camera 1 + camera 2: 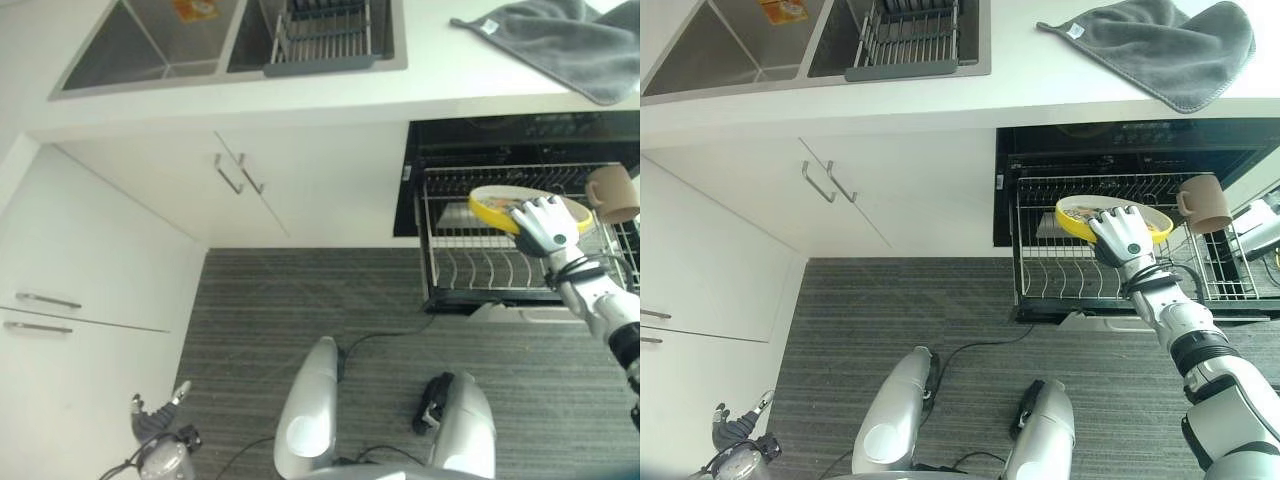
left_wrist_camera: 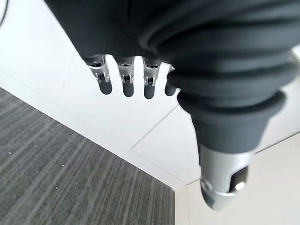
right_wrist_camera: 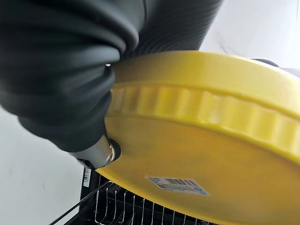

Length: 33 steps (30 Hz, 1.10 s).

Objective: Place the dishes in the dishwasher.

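Robot hand, left [image 1: 150,420], lower left of frame: mine, idle, fingers relaxed, empty. Upper centre: sink rack [image 1: 322,38] in the counter [image 1: 440,75]. Right of frame: my right robot hand [image 1: 1122,235] grips the yellow dish [image 1: 1080,215] by its rim above the dishwasher rack [image 1: 1080,270]; brown mug [image 1: 1208,205] just beside. Dish judged stiff, glazed, breakable, probably slippery; hold at the fluted rim.

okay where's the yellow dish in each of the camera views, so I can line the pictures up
Left eye view: yellow dish, far right, in the right hand, above the dishwasher rack.
Right eye view: right of centre, over the same rack.
Left wrist view: not in it.
Right wrist view: its underside close up, rack wires beyond.
Shared landmark: the rack.
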Available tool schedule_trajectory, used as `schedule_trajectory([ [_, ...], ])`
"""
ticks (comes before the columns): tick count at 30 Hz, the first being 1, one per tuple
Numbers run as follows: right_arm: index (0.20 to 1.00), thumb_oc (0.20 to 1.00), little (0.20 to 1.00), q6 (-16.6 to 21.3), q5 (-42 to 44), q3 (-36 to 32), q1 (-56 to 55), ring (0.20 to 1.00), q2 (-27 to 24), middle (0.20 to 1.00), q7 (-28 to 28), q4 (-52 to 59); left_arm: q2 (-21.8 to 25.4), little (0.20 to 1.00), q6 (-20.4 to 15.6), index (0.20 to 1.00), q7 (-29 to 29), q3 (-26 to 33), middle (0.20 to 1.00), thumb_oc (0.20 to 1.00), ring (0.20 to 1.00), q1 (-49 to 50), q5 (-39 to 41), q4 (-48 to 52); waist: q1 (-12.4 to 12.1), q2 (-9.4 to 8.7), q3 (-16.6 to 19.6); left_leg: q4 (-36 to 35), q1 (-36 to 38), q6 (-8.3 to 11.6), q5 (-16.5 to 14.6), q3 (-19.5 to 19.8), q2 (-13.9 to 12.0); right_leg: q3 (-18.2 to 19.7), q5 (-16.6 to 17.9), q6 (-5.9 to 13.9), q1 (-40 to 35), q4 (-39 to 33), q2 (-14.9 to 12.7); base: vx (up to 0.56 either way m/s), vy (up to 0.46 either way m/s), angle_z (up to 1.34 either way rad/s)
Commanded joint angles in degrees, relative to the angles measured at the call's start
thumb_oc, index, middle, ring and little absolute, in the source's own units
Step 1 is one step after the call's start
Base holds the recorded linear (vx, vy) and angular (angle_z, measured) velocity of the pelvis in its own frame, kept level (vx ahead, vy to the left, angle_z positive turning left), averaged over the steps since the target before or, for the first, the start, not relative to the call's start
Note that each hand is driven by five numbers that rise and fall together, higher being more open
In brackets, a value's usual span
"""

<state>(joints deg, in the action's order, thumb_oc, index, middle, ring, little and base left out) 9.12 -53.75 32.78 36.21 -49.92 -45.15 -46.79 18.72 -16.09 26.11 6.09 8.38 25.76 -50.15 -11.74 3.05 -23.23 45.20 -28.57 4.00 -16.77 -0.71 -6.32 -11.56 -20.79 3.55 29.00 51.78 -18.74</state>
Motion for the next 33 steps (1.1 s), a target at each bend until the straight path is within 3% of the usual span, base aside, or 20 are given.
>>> schedule_trajectory([
  [1,0.2,0.2,0.2,-1.53,1.76,0.64,8.38,0.2,0.34,0.2,-4.37,0.15,5.03,1.0,-3.58,1.0,1.01,-3.42,1.0,1.0,1.0,0.26,0.87,1.63,-1.72,-0.54,2.14,-0.12,-0.89,1.4,-0.76,6.31,-0.9,3.36,2.6,2.99,-0.73,-3.66,-2.18,-0.12,0.077,-0.02],
  [14,0.2,0.2,0.2,-4.18,2.57,5.81,17.21,0.2,-1.0,0.2,-4.75,-3.62,5.99,1.0,-6.61,1.0,-2.49,-5.63,1.0,1.0,1.0,-0.57,7.11,6.72,-3.51,-0.13,0.11,2.9,-10.45,0.62,-0.85,7.72,1.37,5.42,1.7,2.74,9.94,1.17,-2.52,-0.06,0.011,0.01],
  [15,0.2,0.2,0.2,-4.12,2.99,6.04,17.79,0.2,-0.97,0.2,-4.74,-4.23,6.1,1.0,-6.73,1.0,-2.64,-5.75,1.0,1.0,1.0,-0.38,7.29,6.96,-3.78,0.01,-0.15,3.56,-10.18,0.65,-2.32,7.68,1.29,5.45,0.33,3.03,9.72,1.96,-2.44,0.0,0.0,0.0],
  [19,0.2,0.2,0.2,-3.35,1.01,6.81,19.6,0.2,-0.57,0.2,-4.83,-5.73,6.65,1.0,-6.73,1.0,-3.23,-5.37,1.0,1.0,1.0,-0.47,7.76,7.53,-4.28,0.14,-0.47,2.45,-11.56,0.44,-1.36,7.6,1.7,5.2,0.89,2.94,10.96,1.37,-2.04,-0.04,-0.021,0.01],
  [25,0.2,0.2,0.2,-5.71,3.1,9.1,22.54,0.2,-0.55,0.2,-3.49,-6.99,7.77,1.0,-7.53,1.0,-4.23,-4.47,1.0,1.0,1.0,-0.58,9.25,7.64,-4.98,0.21,-1.06,0.41,-13.26,0.15,0.25,7.3,2.03,4.65,1.65,2.62,12.42,0.38,-1.29,-0.04,-0.031,0.01],
  [30,0.2,0.2,0.2,-7.0,5.36,10.29,24.5,0.2,-1.05,0.2,-0.83,-8.65,8.38,1.0,-7.76,1.0,-5.14,-4.1,1.0,1.0,1.0,-0.77,10.31,8.24,-5.44,0.49,-1.59,-0.31,-14.5,-0.18,1.07,7.08,2.46,4.19,1.95,2.26,13.37,0.16,-1.05,-0.02,-0.016,0.0],
  [33,0.2,0.2,0.2,-7.38,8.43,10.12,24.67,0.2,-1.42,0.2,3.61,-10.01,8.87,1.0,-8.05,1.0,-5.97,-3.7,1.0,1.0,1.0,-0.46,10.67,8.65,-5.84,0.45,-1.91,-0.47,-15.35,-0.37,1.51,7.12,2.87,3.64,2.06,1.87,13.98,0.2,-0.9,-0.03,-0.048,0.01],
])
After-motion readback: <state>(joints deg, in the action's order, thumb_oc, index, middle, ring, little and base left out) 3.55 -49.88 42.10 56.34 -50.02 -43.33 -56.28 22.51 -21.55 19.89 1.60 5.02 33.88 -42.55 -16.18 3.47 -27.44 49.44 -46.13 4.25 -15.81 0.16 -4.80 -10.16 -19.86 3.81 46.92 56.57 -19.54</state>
